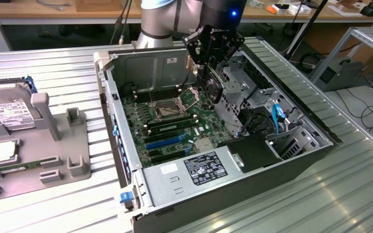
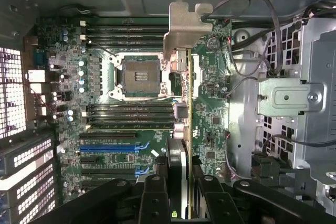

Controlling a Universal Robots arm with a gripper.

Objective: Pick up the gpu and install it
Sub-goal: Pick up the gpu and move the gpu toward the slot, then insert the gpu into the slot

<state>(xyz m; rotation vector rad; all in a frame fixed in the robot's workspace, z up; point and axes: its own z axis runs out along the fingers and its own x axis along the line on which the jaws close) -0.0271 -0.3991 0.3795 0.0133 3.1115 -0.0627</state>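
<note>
Pincer (image 1: 208, 68) holds the gpu (image 1: 213, 90) over the open case's (image 1: 251, 187) motherboard (image 1: 173, 128).

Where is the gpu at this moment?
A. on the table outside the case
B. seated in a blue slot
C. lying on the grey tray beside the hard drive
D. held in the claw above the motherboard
D: the claw grips the gpu, which hangs over the motherboard.

A silver-grey cylindrical arm (image 1: 157, 22) is joining a black wrist section (image 1: 220, 12) where a small blue light (image 1: 233, 13) is glowing. The black gripper (image 1: 211, 86) is carrying faint white lettering (image 1: 220, 31), and its hinged linkage fingers (image 2: 153, 198) are showing round pivot screws (image 2: 156, 178).
</note>
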